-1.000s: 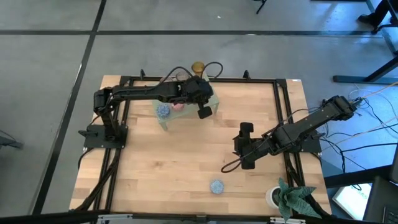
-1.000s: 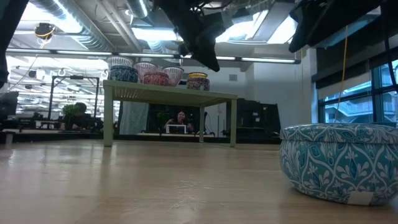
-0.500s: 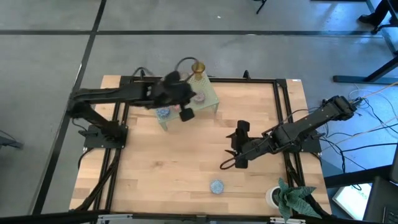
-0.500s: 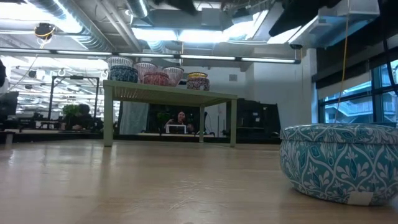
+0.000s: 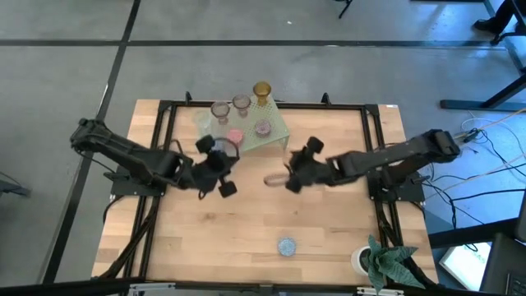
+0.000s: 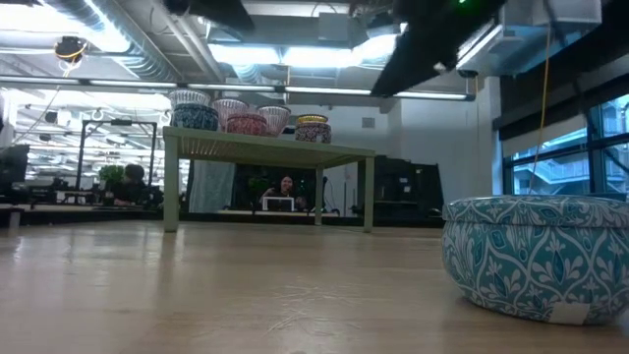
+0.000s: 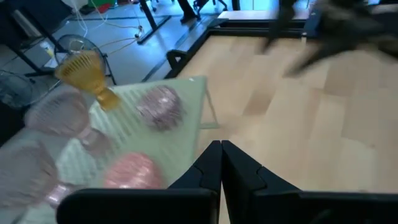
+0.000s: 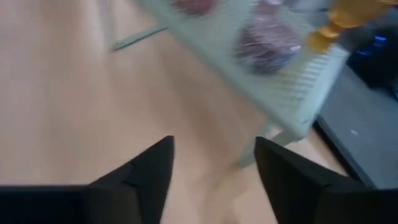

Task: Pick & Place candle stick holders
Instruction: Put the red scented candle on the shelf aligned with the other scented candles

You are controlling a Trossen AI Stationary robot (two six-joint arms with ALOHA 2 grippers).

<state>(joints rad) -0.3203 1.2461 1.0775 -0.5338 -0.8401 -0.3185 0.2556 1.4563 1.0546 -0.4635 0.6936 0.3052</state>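
The pale green rack (image 5: 271, 131) stands on its legs at the table's far side. Several candle stick holders rest on it: an amber one (image 5: 261, 89), two clear ones (image 5: 241, 103), a mauve one (image 5: 263, 127) and a pink one (image 5: 234, 136). In the low view a blue one (image 6: 195, 116) also stands on top. A teal patterned holder (image 5: 286, 246) sits alone near the front edge. My left gripper (image 5: 223, 187) is shut and empty, on the near-left side of the rack. My right gripper (image 8: 214, 162) is open over bare table just in front of the rack.
A white pot with a green plant (image 5: 382, 261) stands at the near right corner. A pale blurred shape (image 5: 274, 178) shows by my right gripper's fingertips; what it is cannot be told. Bare wood lies between the rack and the teal holder.
My left gripper has drawn back from over the rack toward the table's left and near side, staying shut with nothing in it. My right gripper has swung from the table's right middle toward the rack, turning as it went. The holders on the rack have stayed put.
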